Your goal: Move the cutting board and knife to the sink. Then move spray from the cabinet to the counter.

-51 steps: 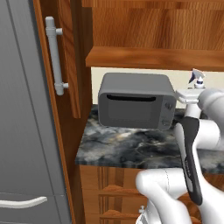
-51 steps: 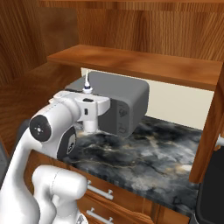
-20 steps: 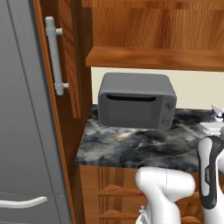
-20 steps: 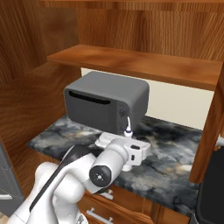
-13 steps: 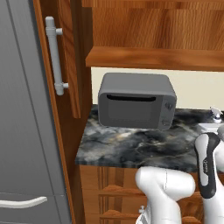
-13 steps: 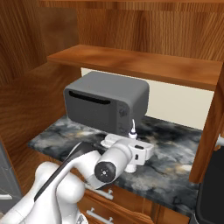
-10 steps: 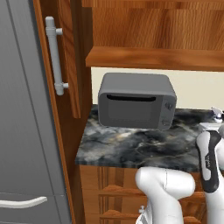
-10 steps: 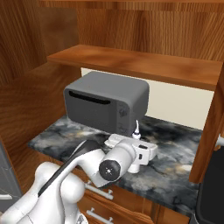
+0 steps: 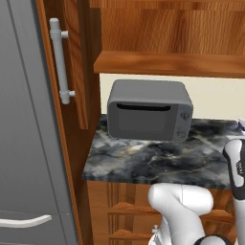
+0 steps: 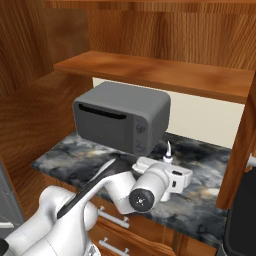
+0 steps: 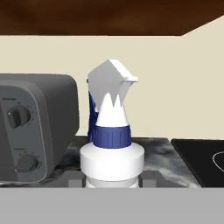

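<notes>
The spray (image 11: pixel 112 144), a white bottle with a blue collar and a white trigger nozzle, stands upright right in front of the hand camera. My gripper (image 11: pixel 112 181) is shut on its upper body, and the bottle's base shows below the gripper in the right base view. From the right base view, the spray (image 10: pixel 167 150) pokes up from my gripper (image 10: pixel 169 170) low over the counter (image 10: pixel 75 155), just right of the grey oven. The cabinet door (image 9: pixel 72 62) hangs open at the left, its shelf (image 9: pixel 167 62) bare. The cutting board, knife and sink are out of view.
A grey toaster oven (image 9: pixel 148 110) sits at the back of the counter (image 9: pixel 143 160) under the shelf. A black stovetop (image 11: pixel 201 157) lies to the right of the spray. The grey fridge (image 9: pixel 24 119) fills the left side.
My arm has carried the spray down from shelf height beside the oven to counter level. Over the last second it drifted a little to the right, the grip unchanged.
</notes>
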You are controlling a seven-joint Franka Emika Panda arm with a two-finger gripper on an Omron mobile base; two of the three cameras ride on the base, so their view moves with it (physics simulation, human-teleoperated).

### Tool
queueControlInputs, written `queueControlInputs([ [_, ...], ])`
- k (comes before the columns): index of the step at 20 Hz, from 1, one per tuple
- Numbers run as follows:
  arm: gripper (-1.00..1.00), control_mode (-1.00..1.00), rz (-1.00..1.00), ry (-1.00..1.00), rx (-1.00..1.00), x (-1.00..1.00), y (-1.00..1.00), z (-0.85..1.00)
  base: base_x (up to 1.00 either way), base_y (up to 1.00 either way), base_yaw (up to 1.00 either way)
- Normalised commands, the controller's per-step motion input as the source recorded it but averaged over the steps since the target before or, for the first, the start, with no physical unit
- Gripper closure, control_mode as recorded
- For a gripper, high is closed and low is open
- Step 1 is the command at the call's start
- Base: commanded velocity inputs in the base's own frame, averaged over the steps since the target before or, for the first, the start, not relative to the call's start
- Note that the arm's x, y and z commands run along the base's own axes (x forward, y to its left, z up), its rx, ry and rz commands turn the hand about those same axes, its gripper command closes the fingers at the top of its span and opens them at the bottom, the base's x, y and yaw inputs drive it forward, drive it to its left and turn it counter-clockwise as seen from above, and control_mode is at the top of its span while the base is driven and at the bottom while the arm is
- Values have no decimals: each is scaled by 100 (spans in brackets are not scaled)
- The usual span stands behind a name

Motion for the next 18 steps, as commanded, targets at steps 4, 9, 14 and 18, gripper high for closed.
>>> queueControlInputs([
  [4,100,-100,0,-3,0,0,-19,-15,0,0,0],
  [9,100,-100,0,1,0,0,-17,-11,0,0,0],
  [14,100,-100,0,2,0,-1,-7,-17,0,0,0],
  [18,100,-100,0,4,0,0,-2,-22,0,0,0],
])
